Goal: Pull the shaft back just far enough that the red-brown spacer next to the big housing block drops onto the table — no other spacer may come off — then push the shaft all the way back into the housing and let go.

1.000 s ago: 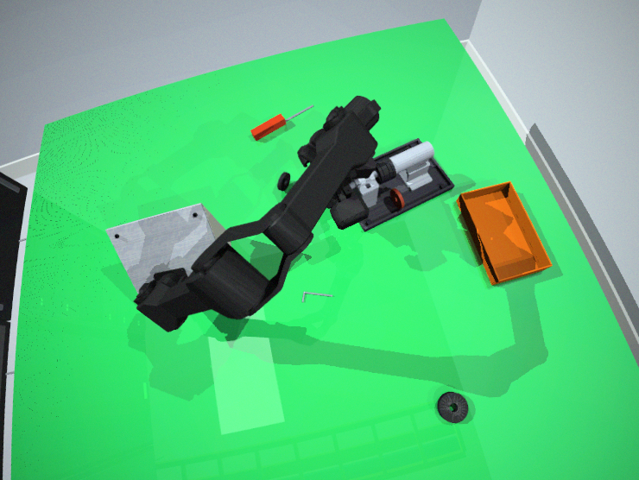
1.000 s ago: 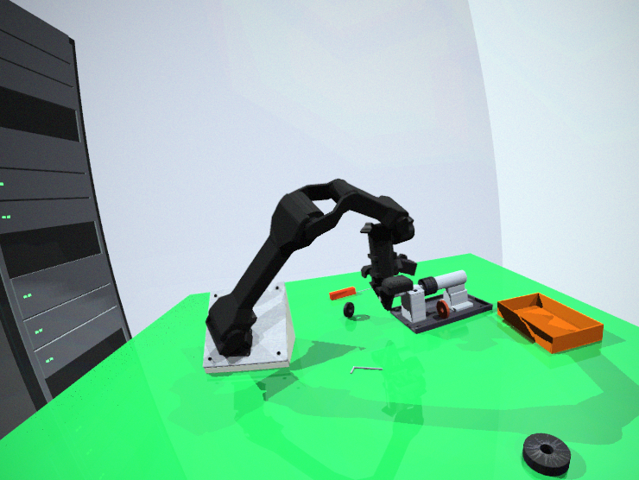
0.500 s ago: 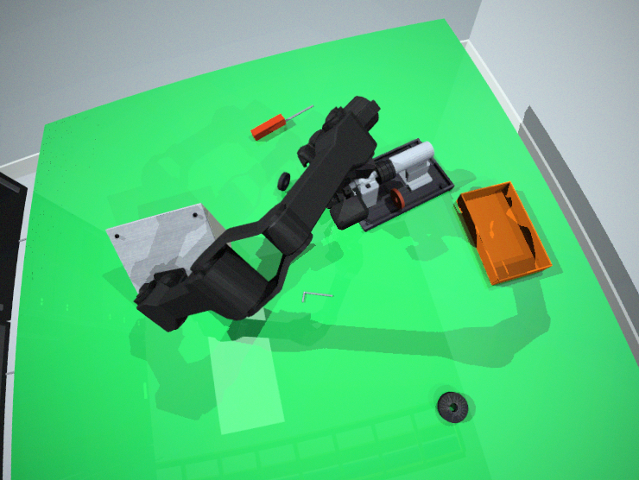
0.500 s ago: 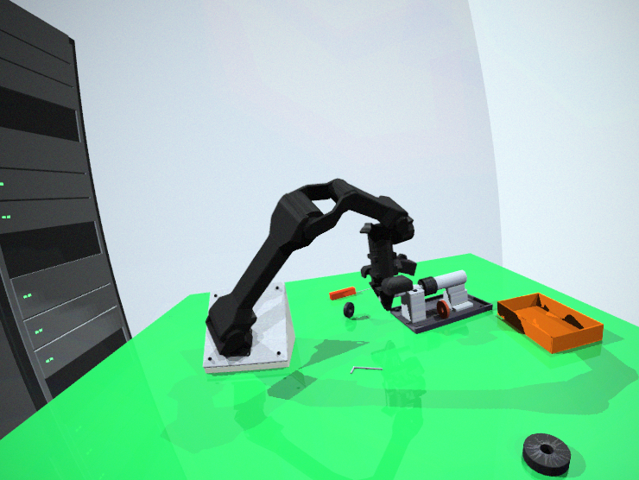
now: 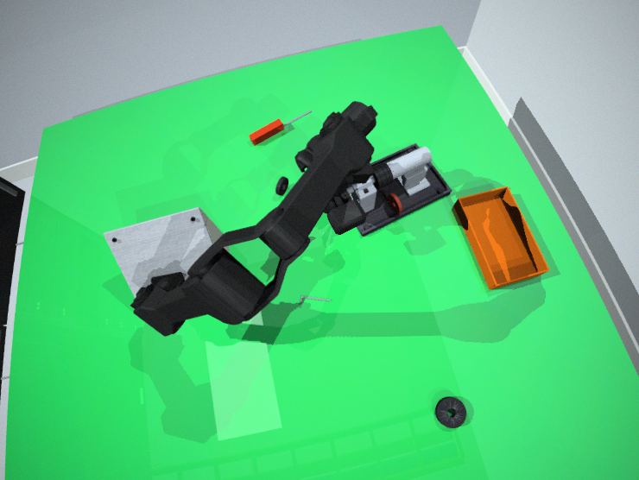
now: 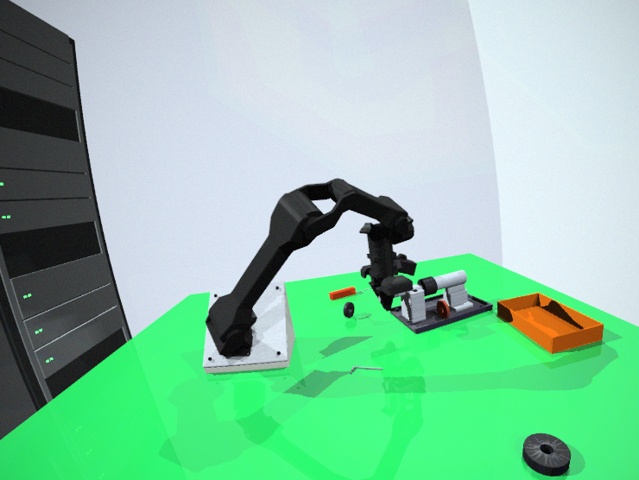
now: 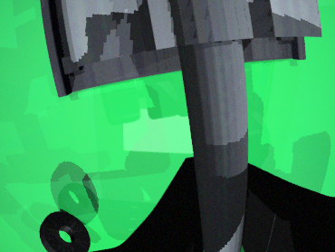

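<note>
My gripper (image 5: pixel 344 204) (image 6: pixel 387 298) (image 7: pixel 205 163) is shut on the free end of the grey shaft (image 7: pixel 217 127), low at the near end of the fixture. The shaft runs into the small grey support block (image 5: pixel 366 196) (image 6: pixel 414 305) (image 7: pixel 151 6). The red-brown spacer (image 5: pixel 395 202) (image 6: pixel 442 306) stands upright between that block and the big housing block (image 5: pixel 415 178) (image 6: pixel 458 297). I cannot tell whether the shaft passes through it. A black spacer (image 5: pixel 382 173) (image 6: pixel 427 283) sits by the pale cylinder on top. Another black spacer (image 5: pixel 281 186) (image 6: pixel 349 309) (image 7: pixel 64 237) lies on the table left of the fixture.
The fixture's dark base plate (image 5: pixel 441 184) (image 6: pixel 477 306) lies on the green table. An orange tray (image 5: pixel 537 254) (image 6: pixel 573 336) is to its right. A red-handled screwdriver (image 5: pixel 266 131) (image 6: pixel 342 293), an Allen key (image 5: pixel 312 299) (image 6: pixel 363 368) and a large black ring (image 5: pixel 447 408) (image 6: pixel 546 452) lie around. A server rack (image 6: pixel 41 206) stands at the left.
</note>
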`<act>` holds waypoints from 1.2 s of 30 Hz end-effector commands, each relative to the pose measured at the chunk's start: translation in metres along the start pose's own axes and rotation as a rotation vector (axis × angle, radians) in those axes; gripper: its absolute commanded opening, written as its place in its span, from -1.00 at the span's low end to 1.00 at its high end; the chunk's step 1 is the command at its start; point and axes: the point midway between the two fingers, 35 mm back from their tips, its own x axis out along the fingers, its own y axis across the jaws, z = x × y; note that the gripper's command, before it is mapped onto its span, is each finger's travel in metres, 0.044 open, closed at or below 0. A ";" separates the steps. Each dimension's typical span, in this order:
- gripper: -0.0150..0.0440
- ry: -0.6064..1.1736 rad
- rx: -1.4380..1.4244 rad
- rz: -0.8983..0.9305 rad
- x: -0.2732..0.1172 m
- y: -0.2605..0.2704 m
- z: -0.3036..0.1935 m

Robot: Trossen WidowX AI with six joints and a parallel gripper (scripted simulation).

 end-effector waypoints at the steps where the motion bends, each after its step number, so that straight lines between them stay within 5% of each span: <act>1: -0.49 -0.004 0.000 -0.001 -0.001 0.000 0.002; 36: -0.49 -0.004 0.000 -0.001 -0.001 0.000 0.006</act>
